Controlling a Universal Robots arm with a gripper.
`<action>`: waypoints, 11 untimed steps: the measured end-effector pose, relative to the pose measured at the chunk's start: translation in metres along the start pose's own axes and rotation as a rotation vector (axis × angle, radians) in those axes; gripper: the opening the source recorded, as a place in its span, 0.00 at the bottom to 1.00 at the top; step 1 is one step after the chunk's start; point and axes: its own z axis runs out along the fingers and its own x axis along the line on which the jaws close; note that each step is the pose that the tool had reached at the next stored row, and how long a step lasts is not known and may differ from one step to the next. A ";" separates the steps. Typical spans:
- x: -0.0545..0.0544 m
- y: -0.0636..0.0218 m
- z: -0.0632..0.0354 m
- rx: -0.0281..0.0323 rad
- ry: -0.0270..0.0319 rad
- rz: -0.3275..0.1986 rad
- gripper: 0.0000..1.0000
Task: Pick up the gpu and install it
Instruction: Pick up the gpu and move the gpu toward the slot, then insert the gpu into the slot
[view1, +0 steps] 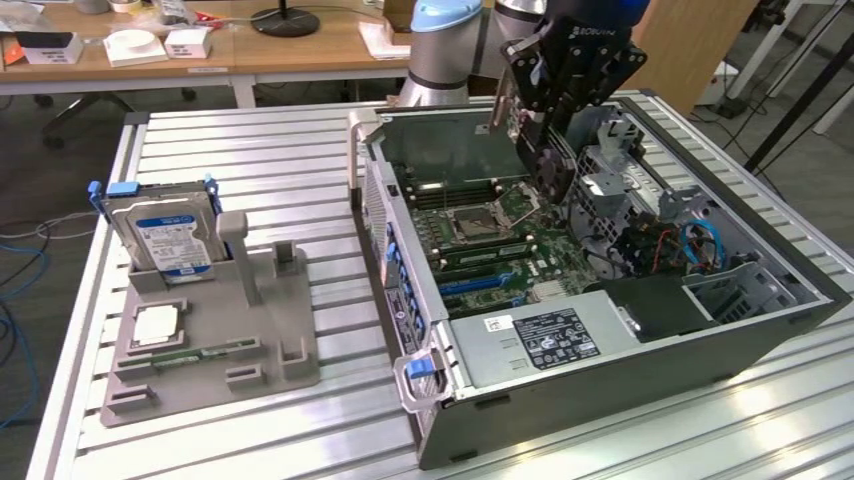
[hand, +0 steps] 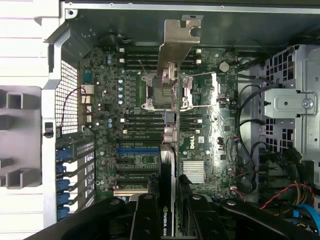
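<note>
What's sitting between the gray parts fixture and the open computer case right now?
Nothing: in the exterior view, just bare slatted table separates the parts fixture from the computer case.

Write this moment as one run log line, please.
gripper: shut on gpu | gpu: held above motherboard, not seated | case: open | hard drive: in gray holder

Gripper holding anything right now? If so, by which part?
Yes: the gripper is shut on the gpu, clamping its flat faces at the end away from its silver bracket, above the open case.
</note>
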 end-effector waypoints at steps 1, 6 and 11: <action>0.000 0.0000 0.0000 0.0000 0.0000 0.000 0.26; -0.001 0.0000 0.0000 0.0000 0.0001 0.000 0.26; -0.005 0.0001 0.0001 0.0000 0.0001 0.000 0.26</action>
